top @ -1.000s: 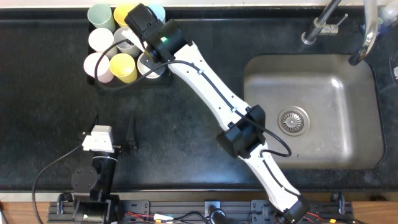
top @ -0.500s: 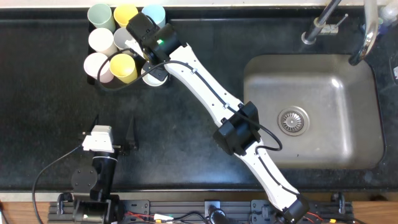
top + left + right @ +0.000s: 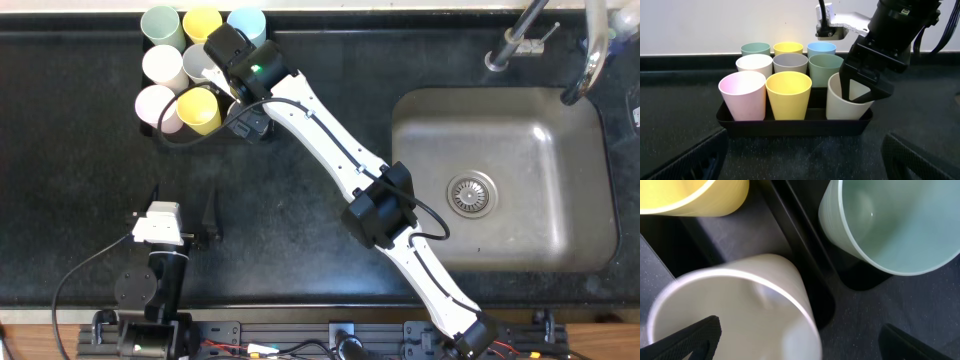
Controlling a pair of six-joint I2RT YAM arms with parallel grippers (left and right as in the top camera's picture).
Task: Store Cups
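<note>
A black tray [image 3: 790, 127] at the counter's back left holds several cups in three rows. Its front row is a pink cup [image 3: 742, 95], a yellow cup [image 3: 788, 94] and a cream cup [image 3: 840, 102]. The cream cup leans in the front right slot. My right gripper [image 3: 865, 90] hangs over that cup's rim, open, with one finger inside the cup [image 3: 740, 310] and the other outside. In the top view the right gripper [image 3: 245, 118] covers this corner of the tray. My left gripper [image 3: 185, 205] rests open on the counter, well in front of the tray, holding nothing.
A pale green cup [image 3: 890, 225] stands just behind the cream one. A steel sink [image 3: 500, 180] with a faucet [image 3: 520, 40] takes up the right side. Dark bare counter [image 3: 80, 180] lies between the tray and the left arm.
The right arm has shifted slightly left and down over the tray's front right slot, so its fingers now cover the cream cup in the top view. The left arm has not moved.
</note>
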